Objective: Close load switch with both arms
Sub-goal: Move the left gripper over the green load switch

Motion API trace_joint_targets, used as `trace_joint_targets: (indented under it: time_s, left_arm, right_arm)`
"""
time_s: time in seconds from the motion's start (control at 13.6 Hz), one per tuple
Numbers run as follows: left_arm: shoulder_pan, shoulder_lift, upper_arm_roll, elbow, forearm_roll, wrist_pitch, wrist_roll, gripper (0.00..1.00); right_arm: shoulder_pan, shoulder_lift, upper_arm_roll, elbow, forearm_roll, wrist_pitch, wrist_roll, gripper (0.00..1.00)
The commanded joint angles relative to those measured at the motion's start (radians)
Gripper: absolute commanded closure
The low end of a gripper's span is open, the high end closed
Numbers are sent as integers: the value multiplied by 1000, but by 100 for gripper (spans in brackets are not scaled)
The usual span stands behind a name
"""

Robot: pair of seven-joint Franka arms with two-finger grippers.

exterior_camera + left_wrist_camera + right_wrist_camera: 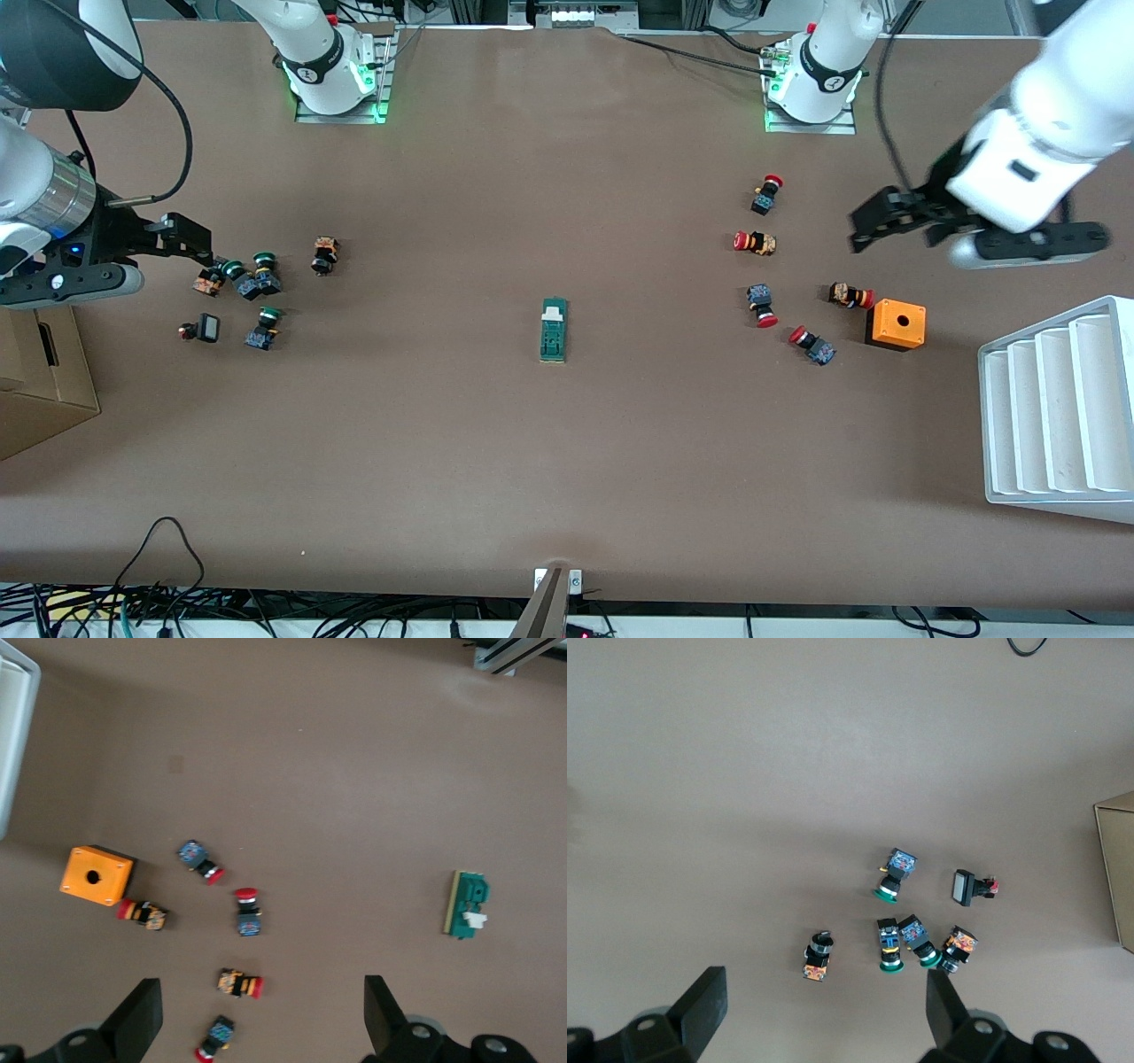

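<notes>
The load switch (555, 330), a narrow dark-green block with a white end piece, lies flat at the middle of the table. It also shows in the left wrist view (467, 904) and is out of the right wrist view. My left gripper (877, 221) hangs open and empty in the air at the left arm's end of the table, over the red-capped buttons (239, 983); its own view shows it too (261, 1010). My right gripper (188, 244) hangs open and empty at the right arm's end, over the green-capped buttons (897, 948); its own view shows it too (824, 1001).
Several red-capped push buttons (754, 242) and an orange box with a hole (896, 323) lie at the left arm's end, beside a white ribbed rack (1059, 408). Several green-capped buttons (257, 279) and a cardboard box (40, 372) are at the right arm's end.
</notes>
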Motion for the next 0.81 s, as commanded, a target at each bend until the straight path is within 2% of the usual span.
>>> trace_joint_targets:
  time_s: [0.0, 0.07, 0.37, 0.44, 0.74]
  left_arm:
    - [5, 4, -92, -10, -1, 59, -129, 0]
    - [5, 5, -129, -14, 10, 83, -174, 0]
    - [-34, 59, -267, -15, 197, 148, -376, 0]
    - [-53, 80, -286, -17, 232, 183, -429, 0]
    - [-192, 158, -288, -32, 396, 300, -605, 0]
  right_arm:
    - [-9, 15, 7, 26, -7, -19, -25, 1]
    - [-9, 15, 7, 24, -7, -20, -25, 1]
    - [-13, 50, 5, 27, -4, -19, -20, 1]
    - [-15, 52, 5, 27, -6, -14, -23, 1]
    - [-14, 52, 5, 26, -4, -20, -30, 1]
